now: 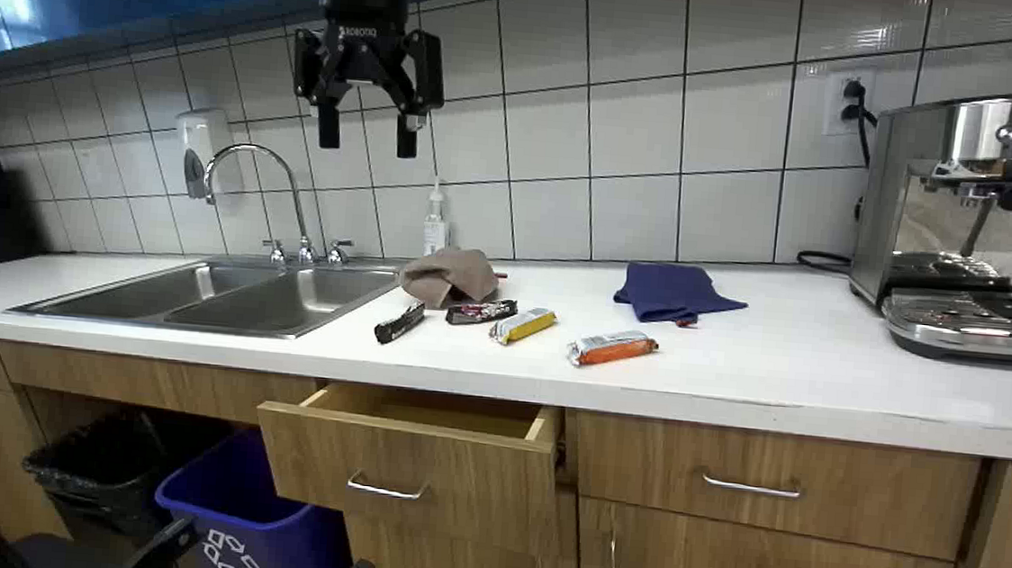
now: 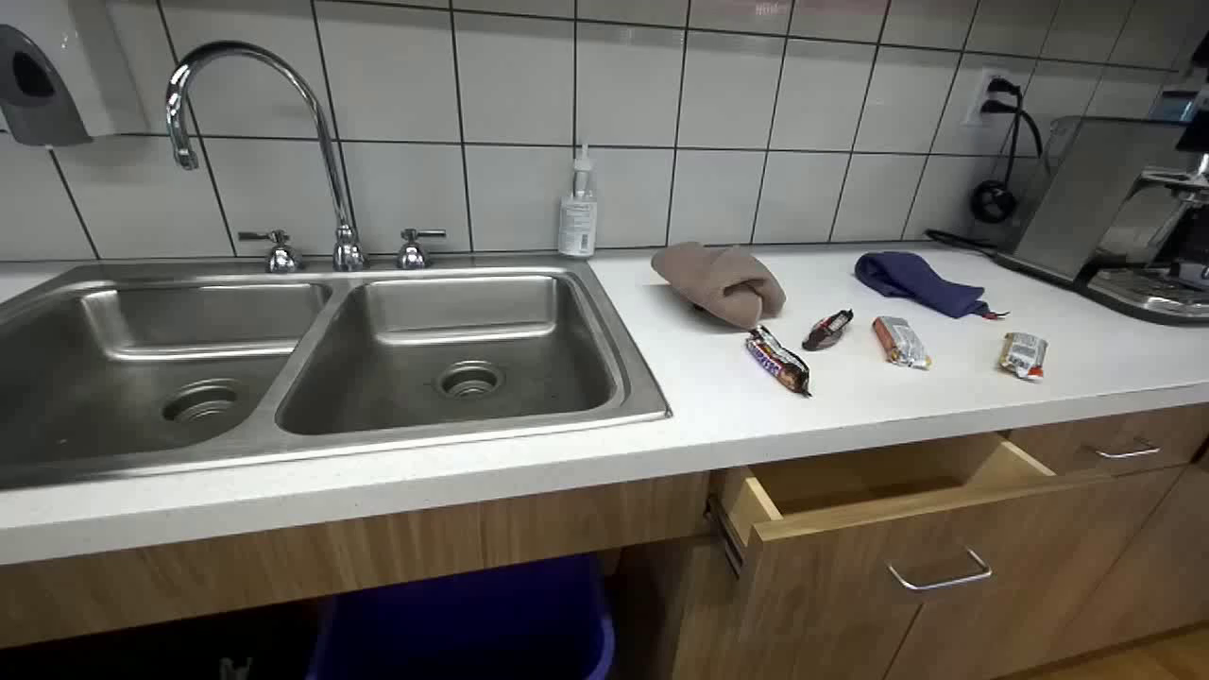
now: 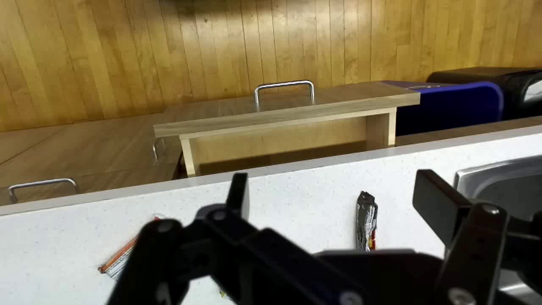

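Gripper hung wide and empty, upper left of frame (pre-grasp, probably). Reaching the black-wrapped bar called for lowering.

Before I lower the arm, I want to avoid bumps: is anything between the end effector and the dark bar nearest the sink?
Nothing visible stands between the open end effector and the bar; the brown cloth lies close beside the bar, not over it.
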`<state>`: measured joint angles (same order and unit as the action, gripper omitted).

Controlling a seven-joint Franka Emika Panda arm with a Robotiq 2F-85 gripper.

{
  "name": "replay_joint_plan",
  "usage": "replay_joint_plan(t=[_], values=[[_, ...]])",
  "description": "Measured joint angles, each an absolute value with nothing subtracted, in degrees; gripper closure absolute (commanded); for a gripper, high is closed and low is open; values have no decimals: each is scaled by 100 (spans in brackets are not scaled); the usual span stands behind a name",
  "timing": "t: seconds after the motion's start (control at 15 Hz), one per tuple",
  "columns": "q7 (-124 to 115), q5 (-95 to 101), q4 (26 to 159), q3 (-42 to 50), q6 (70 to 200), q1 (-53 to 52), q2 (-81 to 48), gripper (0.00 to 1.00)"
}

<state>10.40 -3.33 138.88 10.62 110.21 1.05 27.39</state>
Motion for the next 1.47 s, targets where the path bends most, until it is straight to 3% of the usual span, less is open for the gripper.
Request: replay_joint_plan(t=[0.73, 1.47], values=[[1040, -333, 13911, 1040, 11058, 107, 2735, 0], [1011, -333, 14239, 644, 11912, 89, 2248, 0]])
